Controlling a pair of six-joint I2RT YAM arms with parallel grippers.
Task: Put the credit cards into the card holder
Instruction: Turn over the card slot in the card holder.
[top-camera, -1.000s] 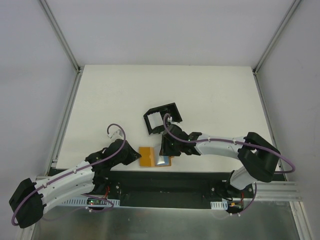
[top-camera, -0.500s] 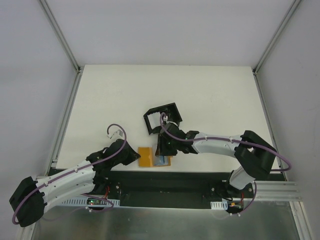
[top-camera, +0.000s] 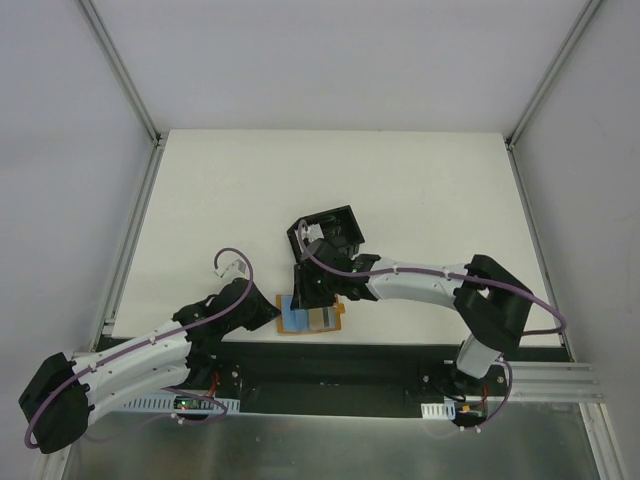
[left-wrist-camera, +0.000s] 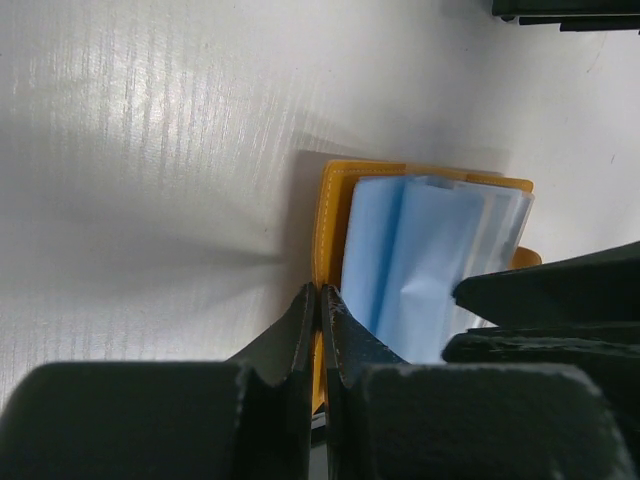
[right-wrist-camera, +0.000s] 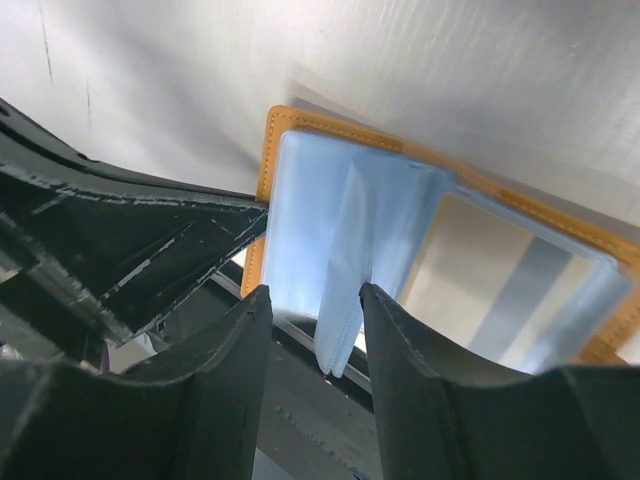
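At far left, my left pincer is clenched, its tips pressed to the left border of the open tan-orange wallet; I cannot tell whether a flap of the cover is nipped between them or merely pinned to the white table. Centre: the wallet's blue plastic sleeves fan upward. My right pincer hangs over them with jaws apart, one loose leaf standing between the fingers and not squeezed. To its right, under a clear pocket, lies what I take to be a card, pale with a grey stripe. The black card holder stands just beyond the wallet. I judge the card light, stiff and slick, and the sleeves soft and prone to buckling; it is best taken by an exposed short edge, pinched across its thin faces and drawn straight out.
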